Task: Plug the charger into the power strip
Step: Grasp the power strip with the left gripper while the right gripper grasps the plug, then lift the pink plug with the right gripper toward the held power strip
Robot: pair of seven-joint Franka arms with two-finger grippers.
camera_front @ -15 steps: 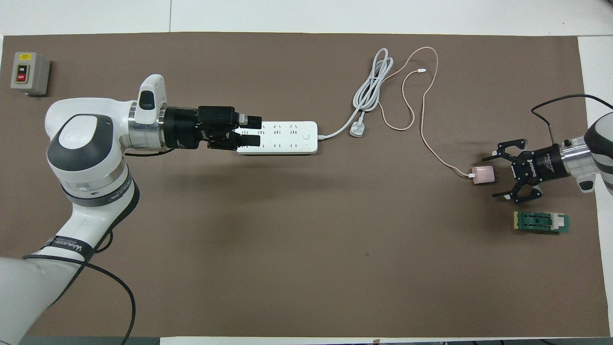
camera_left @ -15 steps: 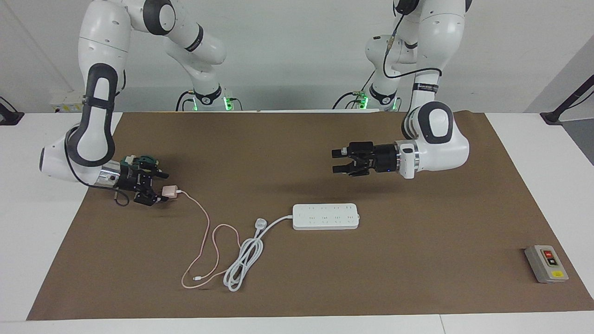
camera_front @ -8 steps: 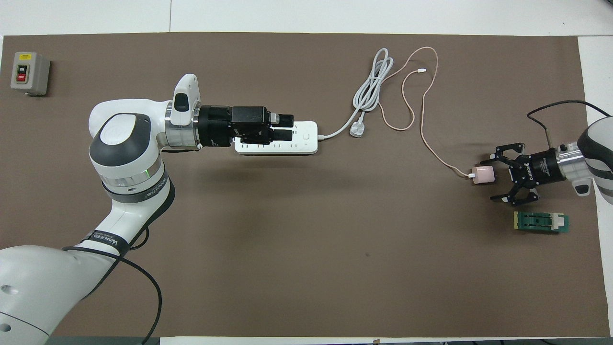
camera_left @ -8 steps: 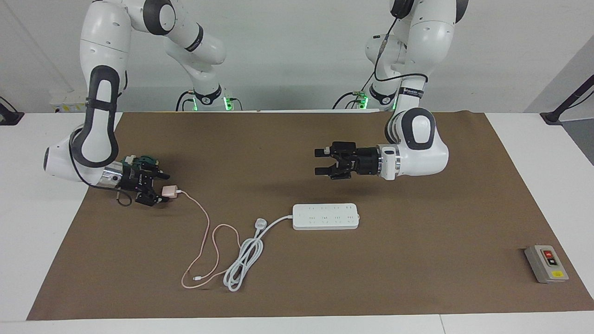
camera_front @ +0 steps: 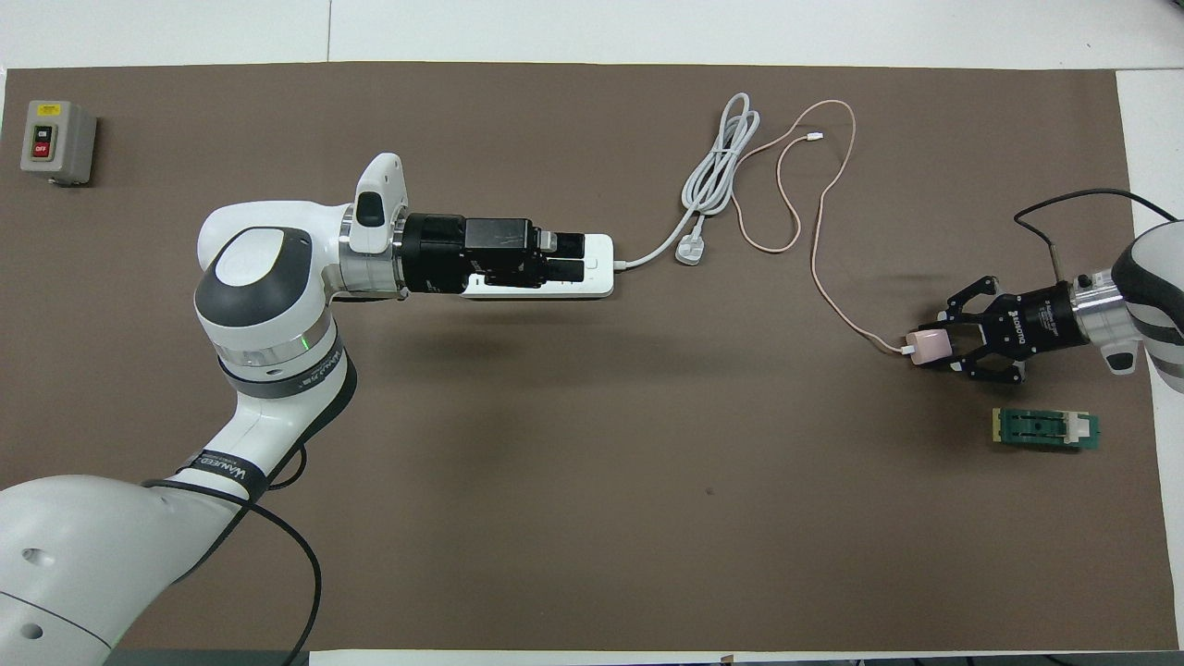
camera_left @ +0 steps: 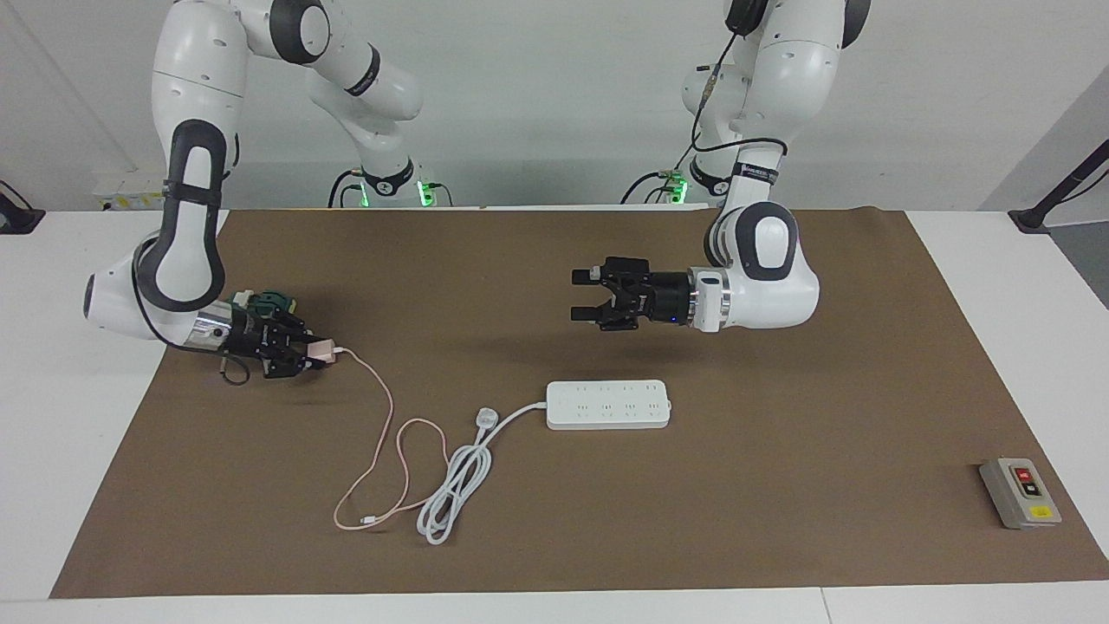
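The charger [camera_left: 322, 350] [camera_front: 928, 347], a small pale-pink cube, is low over the brown mat at the right arm's end, and my right gripper [camera_left: 314, 354] [camera_front: 932, 349] is shut on it. Its thin pink cable [camera_left: 385, 407] [camera_front: 819, 231] trails across the mat to a tiny white connector [camera_left: 368, 520]. The power strip [camera_left: 606, 404] [camera_front: 599, 265] lies flat mid-table. My left gripper [camera_left: 582, 302] [camera_front: 575, 258] hangs open in the air, touching nothing. In the overhead view it covers most of the strip.
The strip's thick white cord [camera_left: 455, 485] [camera_front: 717, 162] lies coiled beside the pink cable, its plug [camera_left: 486, 419] [camera_front: 689, 250] on the mat. A green block [camera_left: 275, 301] [camera_front: 1045, 428] sits close to the right gripper. A grey button box [camera_left: 1021, 492] [camera_front: 55, 141] stands in a corner of the mat.
My right gripper has shut on the charger and the cable has shifted a little with it. The left arm has swung toward the right arm's end, staying open.
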